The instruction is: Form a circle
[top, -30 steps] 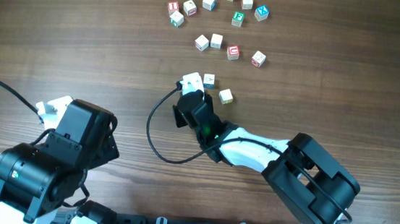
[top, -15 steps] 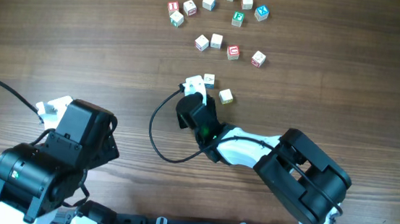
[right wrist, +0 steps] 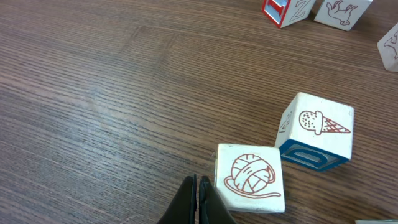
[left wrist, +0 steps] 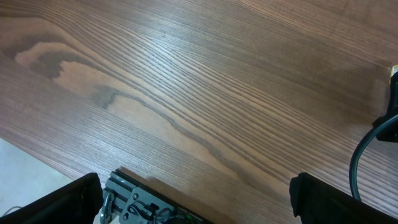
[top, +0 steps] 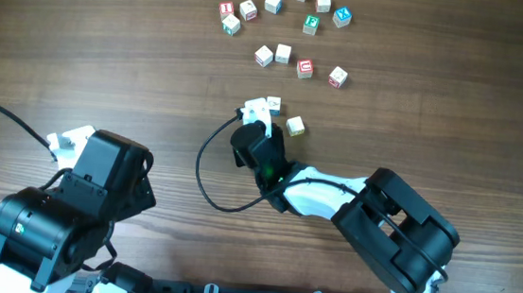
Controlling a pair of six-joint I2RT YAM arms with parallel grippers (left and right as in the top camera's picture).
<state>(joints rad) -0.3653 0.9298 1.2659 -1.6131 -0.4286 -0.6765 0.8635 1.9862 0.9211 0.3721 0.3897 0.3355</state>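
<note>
Dark wood-grain table [top: 80,45] fills every view. Low on it, the right gripper [right wrist: 198,202] has its fingers pressed together, pinching nothing, its tip just beside a yarn-ball cube [right wrist: 250,177]. An ice-cream-cone cube [right wrist: 316,130] sits just to that cube's right; only the right wrist view shows these drawings. From overhead, the remaining alphabet cubes [top: 285,33] lie loosely scattered at the far side, forming no ring. The left gripper [left wrist: 193,202], jaws spread wide, hovers over bare wood well apart from them.
</note>
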